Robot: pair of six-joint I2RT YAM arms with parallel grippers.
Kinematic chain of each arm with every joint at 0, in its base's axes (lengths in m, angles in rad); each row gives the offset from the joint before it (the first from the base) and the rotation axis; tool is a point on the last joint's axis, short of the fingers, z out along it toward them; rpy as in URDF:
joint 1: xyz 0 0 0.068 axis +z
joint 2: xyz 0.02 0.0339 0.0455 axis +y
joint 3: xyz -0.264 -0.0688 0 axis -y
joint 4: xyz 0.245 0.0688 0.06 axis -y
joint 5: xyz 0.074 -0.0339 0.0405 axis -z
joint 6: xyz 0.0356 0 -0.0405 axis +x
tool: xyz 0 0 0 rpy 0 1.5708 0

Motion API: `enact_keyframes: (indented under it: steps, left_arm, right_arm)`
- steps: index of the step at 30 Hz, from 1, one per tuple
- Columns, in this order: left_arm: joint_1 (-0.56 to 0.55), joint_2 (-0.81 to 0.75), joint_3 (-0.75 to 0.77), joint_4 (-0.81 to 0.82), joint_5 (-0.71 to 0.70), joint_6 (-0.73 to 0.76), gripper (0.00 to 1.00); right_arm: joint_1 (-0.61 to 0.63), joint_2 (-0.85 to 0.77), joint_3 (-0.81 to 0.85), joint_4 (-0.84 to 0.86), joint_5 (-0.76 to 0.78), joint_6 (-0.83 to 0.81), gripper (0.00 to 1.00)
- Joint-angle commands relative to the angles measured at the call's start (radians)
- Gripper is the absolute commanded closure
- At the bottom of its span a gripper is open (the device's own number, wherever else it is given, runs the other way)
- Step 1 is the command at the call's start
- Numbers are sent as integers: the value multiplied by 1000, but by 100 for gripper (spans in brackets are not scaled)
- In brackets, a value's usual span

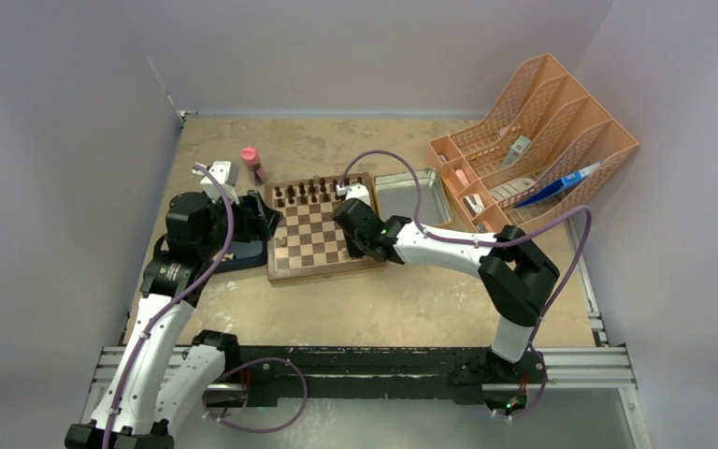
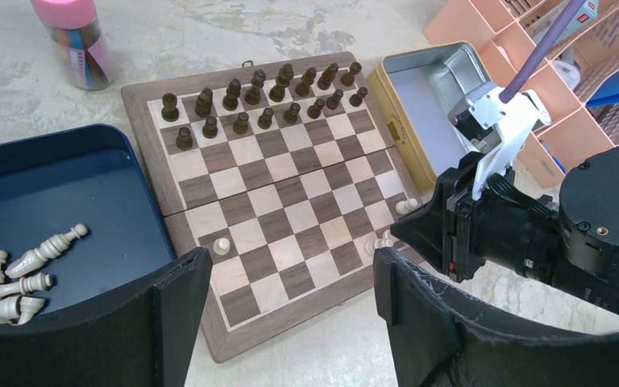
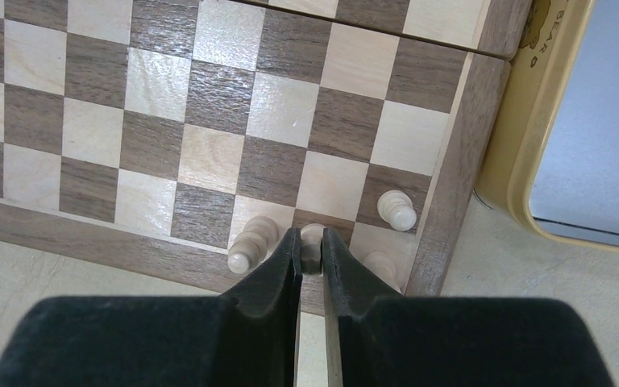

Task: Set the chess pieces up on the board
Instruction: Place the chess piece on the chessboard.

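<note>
The board (image 1: 313, 234) lies mid-table, with dark chess pieces (image 2: 266, 93) standing in two rows along its far side. My right gripper (image 3: 311, 242) is at the board's near right corner, shut on a pale chess piece (image 3: 313, 234) that stands on a back-row square. A taller pale piece (image 3: 250, 242) is just left of it, and two more pale pieces (image 3: 396, 210) are on its right. A lone pale pawn (image 2: 222, 245) stands near the board's left edge. My left gripper (image 2: 290, 262) hangs open over the board's near left corner with nothing between its fingers.
A dark blue tray (image 2: 72, 185) left of the board holds several loose pale pieces (image 2: 16, 274). An open metal tin (image 2: 427, 89) lies against the board's right edge. A pink-capped bottle (image 1: 252, 161) stands behind the board. An orange file organizer (image 1: 533, 140) fills the back right.
</note>
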Motion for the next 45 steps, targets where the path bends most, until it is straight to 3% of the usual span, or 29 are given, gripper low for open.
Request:
enact_keyframes:
  steps: [1, 37, 45]
  left_arm:
    - [1, -10, 0, 26, -6, 13, 27]
    - [1, -9, -1, 29, -7, 13, 27]
    - [1, -9, -1, 28, -7, 13, 27]
  right_arm:
    - [-4, 10, 44, -37, 39, 10, 87]
    - [6, 25, 66, -78, -3, 12, 85]
    - [8, 26, 69, -81, -4, 12, 79]
